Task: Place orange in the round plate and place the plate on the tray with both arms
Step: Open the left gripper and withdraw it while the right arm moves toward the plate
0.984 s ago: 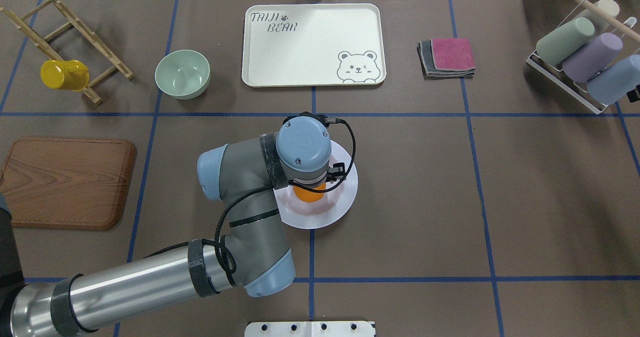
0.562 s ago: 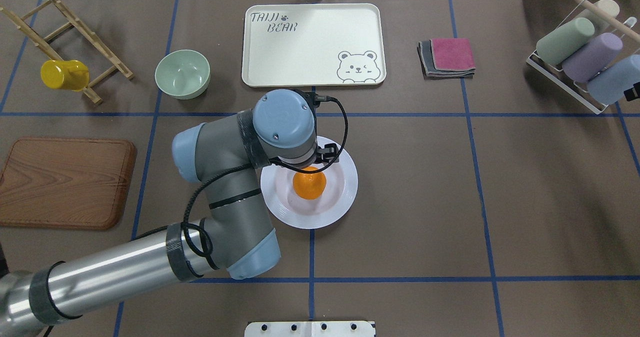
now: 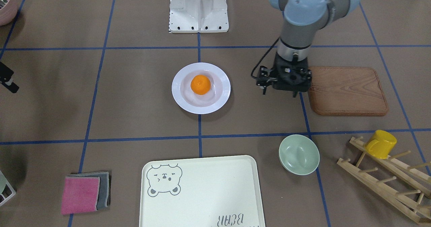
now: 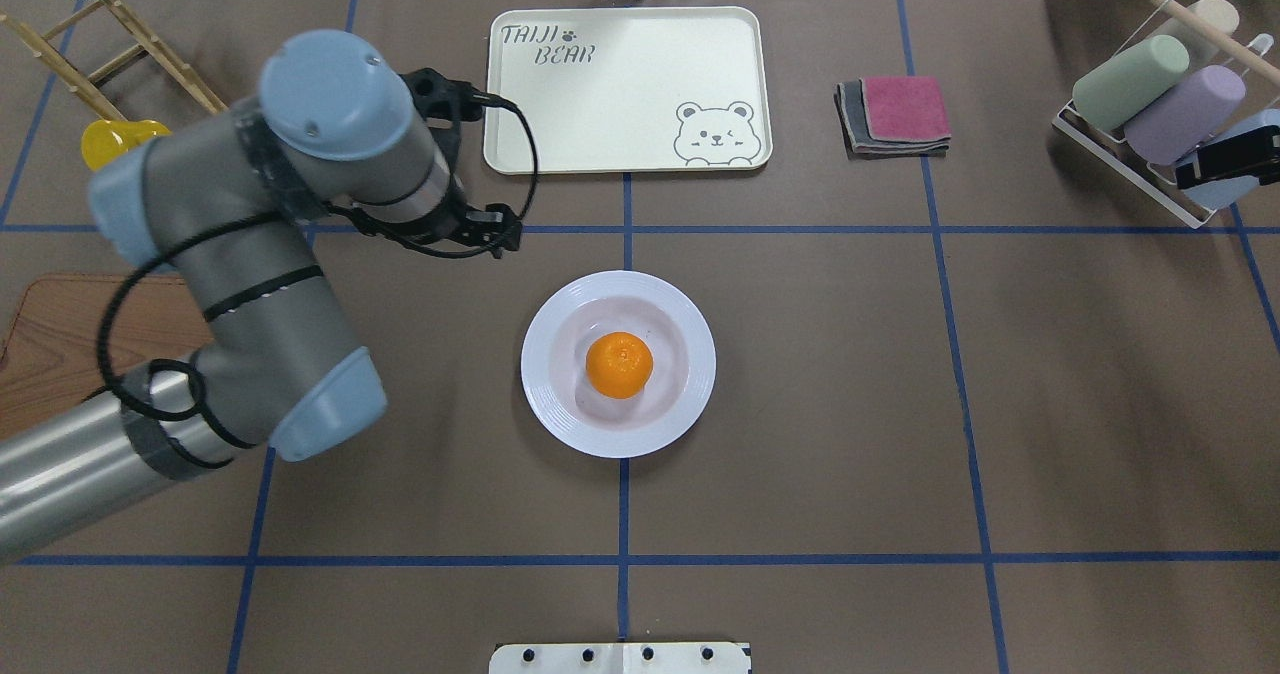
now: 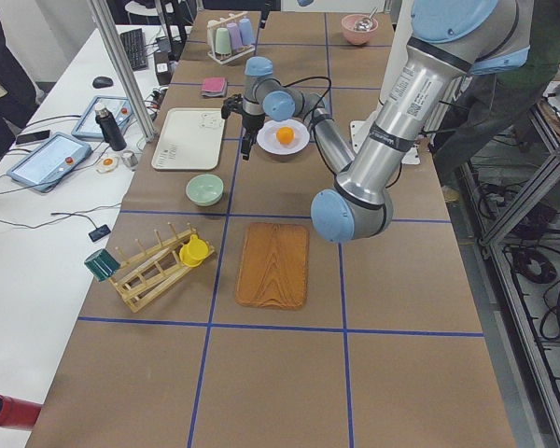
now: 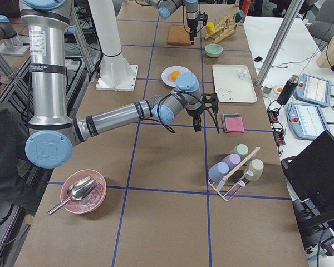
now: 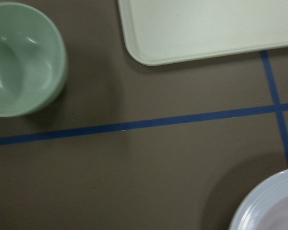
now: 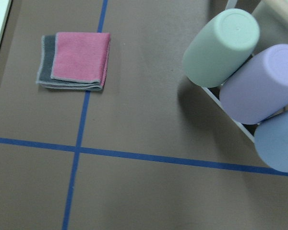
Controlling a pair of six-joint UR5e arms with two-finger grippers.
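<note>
Front-facing view: the orange (image 3: 200,84) sits in the middle of the plate (image 3: 180,97), which stands on the table (image 3: 134,95). The plate is on the robot's right of the left gripper (image 3: 289,89), near but apart. The fingers point down, and they are apart.

Overhead view: the left fingers show past the wrist. The right gripper (image 4: 1225,157) is only a black piece at the edge, well apart from the plate, and I cannot tell its state. The left arm is nearer. The tray (image 4: 627,89) lies beyond the plate, with its long side across the table.

Left wrist view: I see the plate rim, a tray corner and a bowl (image 7: 24,57), but no fingers.

I judge that the two grippers must take opposite sides of the rim.
</note>
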